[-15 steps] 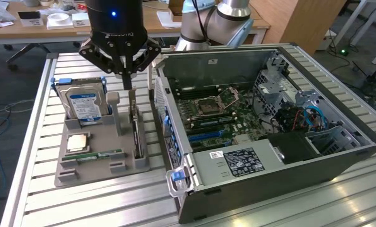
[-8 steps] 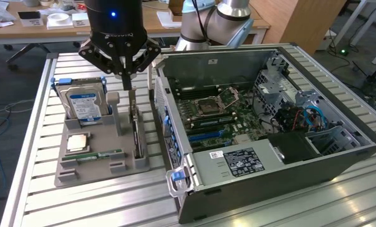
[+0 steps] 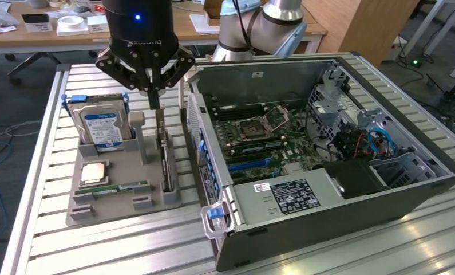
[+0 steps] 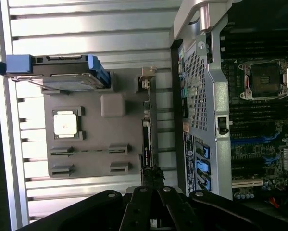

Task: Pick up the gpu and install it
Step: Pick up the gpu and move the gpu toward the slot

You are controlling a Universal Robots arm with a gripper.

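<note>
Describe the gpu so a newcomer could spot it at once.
Beside the open computer case, on the exterior view's left, sits a gray parts holder. The gpu is the thin card standing on edge along the holder's side nearest the case, under the gripper; the hard drive is thick and blue-labelled, the RAM stick stands on its long edge.

Your tool (image 3: 154, 94) hangs over a narrow lane where the gpu (image 3: 166, 163) stands on edge; the case wall (image 3: 201, 137) crowds that lane on the exterior view's right; the upright hard drive (image 3: 99, 123) bounds its other side; from above, your way down to the gpu lies open.
</note>
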